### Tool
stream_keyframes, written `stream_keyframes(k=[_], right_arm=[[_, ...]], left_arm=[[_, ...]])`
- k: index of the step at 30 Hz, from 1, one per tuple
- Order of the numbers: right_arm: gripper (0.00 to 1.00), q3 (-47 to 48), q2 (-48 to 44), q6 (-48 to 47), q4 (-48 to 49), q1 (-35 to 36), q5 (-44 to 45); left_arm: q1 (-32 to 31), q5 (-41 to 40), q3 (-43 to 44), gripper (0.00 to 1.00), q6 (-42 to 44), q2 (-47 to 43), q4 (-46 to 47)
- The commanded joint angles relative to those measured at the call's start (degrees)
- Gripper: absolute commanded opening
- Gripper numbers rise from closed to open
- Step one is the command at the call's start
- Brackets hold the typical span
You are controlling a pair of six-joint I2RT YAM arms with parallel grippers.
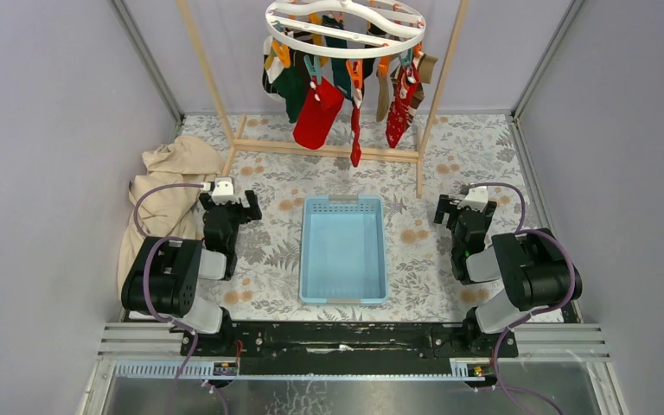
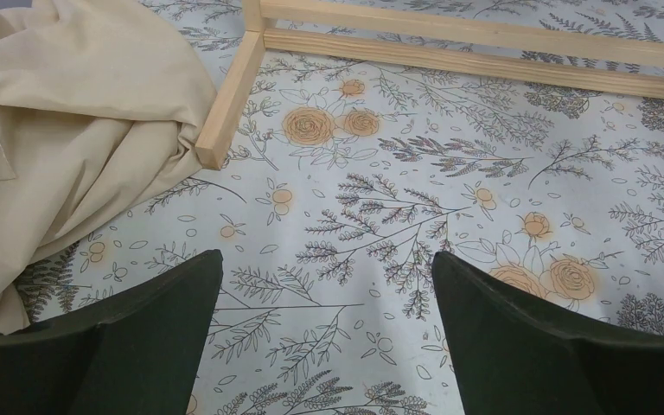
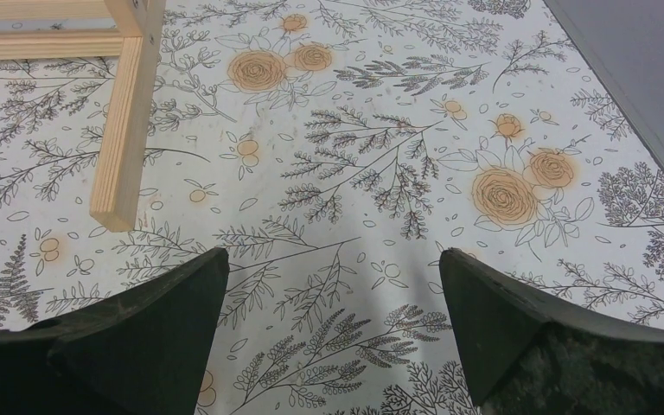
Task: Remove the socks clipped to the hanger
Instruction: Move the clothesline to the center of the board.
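The round white hanger [image 1: 346, 45] hangs from the wooden rack at the top of the top view. Several socks are clipped under it by orange and teal clips: a red sock [image 1: 317, 114], a dark green one [image 1: 292, 85], a red patterned one [image 1: 400, 105] and a brown one [image 1: 384, 86]. My left gripper [image 1: 230, 201] rests low over the floral cloth, left of the basket; it is open and empty in the left wrist view [image 2: 327, 277]. My right gripper [image 1: 464, 210] rests right of the basket, open and empty [image 3: 333, 272]. Both are far below the socks.
A light blue basket [image 1: 343, 295] sits between the arms. The wooden rack [image 1: 328, 149] stands behind it; its feet show in both wrist views [image 2: 229, 95] [image 3: 125, 130]. A beige cloth [image 1: 166, 190] lies heaped at the left [image 2: 60, 130]. Grey walls close both sides.
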Motion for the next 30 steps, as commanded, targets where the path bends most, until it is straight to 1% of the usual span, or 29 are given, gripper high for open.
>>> stream_keyframes(k=[1, 20, 22, 23, 24, 25, 26, 28, 30], right_arm=[[1.0, 1.5, -0.52, 0.41, 1.64, -0.54, -0.79], [1.0, 1.05, -0.52, 0.31, 2.56, -0.52, -0.71], [1.0, -0.2, -0.79, -0.16, 4.97, -0.45, -0.64], [1.0, -2.14, -1.05, -0.45, 8.36, -0.43, -1.36], [1.0, -4.08, -1.24, -2.19, 11.8, -0.43, -6.27], [1.0, -5.71, -1.65, -3.46, 14.31, -0.39, -9.25], [1.0, -6.67, -2.81, -4.84, 14.87, -0.24, -12.99], [1.0, -7.99, -6.51, -3.86, 13.66, -0.08, -11.37], [1.0, -8.0, -11.39, -2.22, 9.34, -0.06, -8.62]], left_arm=[[0.23, -0.92, 0.34, 0.99, 0.16, 0.47, 4.33], [0.24, -0.93, 0.38, 0.99, 0.17, 0.45, 4.33], [0.24, -0.78, 0.3, 0.99, 0.16, 0.45, 4.37], [0.25, 0.89, 0.13, 0.99, 0.69, 0.45, 4.52], [0.24, 3.94, -0.26, 0.99, 2.01, 0.26, 4.97], [0.17, 6.76, -0.97, 0.99, 3.11, -0.02, 5.86], [0.15, 7.54, -2.12, 0.99, 3.38, -0.92, 6.89], [-0.05, 7.0, -3.9, 0.99, 3.37, -2.05, 9.76], [-0.64, 5.68, -4.82, 0.99, 3.5, -4.16, 9.87]])
